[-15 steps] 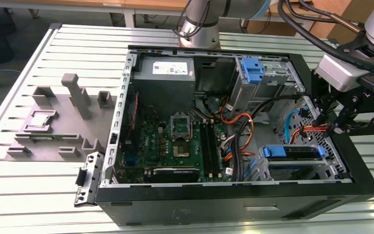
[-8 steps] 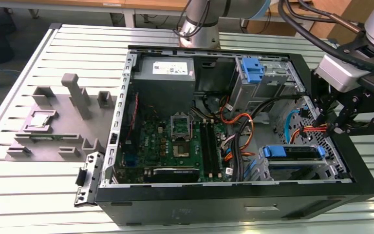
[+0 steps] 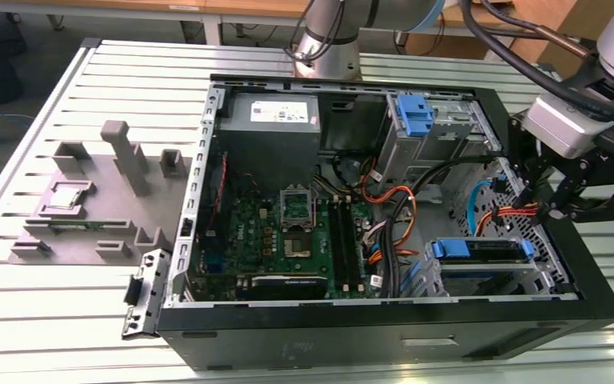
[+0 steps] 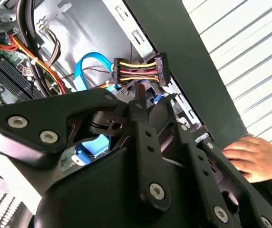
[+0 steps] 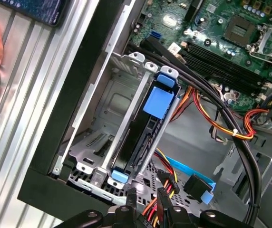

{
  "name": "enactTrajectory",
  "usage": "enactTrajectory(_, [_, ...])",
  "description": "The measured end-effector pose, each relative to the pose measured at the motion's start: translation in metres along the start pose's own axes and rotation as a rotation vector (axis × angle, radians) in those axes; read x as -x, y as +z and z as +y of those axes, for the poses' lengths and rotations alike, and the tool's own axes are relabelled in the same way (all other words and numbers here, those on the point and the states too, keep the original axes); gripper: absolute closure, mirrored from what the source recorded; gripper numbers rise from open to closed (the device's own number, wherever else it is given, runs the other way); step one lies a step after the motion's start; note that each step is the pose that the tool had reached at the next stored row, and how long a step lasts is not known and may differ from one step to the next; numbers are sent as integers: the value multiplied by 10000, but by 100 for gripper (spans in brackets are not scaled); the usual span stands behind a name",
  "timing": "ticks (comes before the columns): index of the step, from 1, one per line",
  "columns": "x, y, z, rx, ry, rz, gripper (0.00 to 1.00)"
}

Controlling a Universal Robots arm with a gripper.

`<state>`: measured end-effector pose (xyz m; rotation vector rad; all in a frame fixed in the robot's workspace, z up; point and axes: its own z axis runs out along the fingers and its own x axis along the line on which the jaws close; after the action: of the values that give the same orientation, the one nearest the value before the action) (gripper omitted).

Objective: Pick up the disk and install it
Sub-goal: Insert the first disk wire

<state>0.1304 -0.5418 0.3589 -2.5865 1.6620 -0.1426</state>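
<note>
Already the disk (image 5: 143,137) sits on edge in the grey drive cage (image 5: 105,109) at the lower right of the exterior view (image 3: 478,252), its blue bracket tab (image 5: 159,99) showing. Just beside it the gripper (image 3: 558,210) hangs at the case's right wall (over loose cables), and its fingers (image 4: 143,137) are partly open. Near them in the second wrist view is a multicoloured power connector (image 4: 140,70). A hand (image 4: 252,156) rests on the slatted desk (image 3: 51,312) outside the black computer case (image 3: 392,328).
</note>
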Motion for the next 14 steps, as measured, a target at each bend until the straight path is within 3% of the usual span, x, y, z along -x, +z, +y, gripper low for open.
enactTrajectory(8, [0, 2, 1, -52, -141, 8, 69])
enactTrajectory(14, [1, 4, 0, -328, -583, 77, 69])
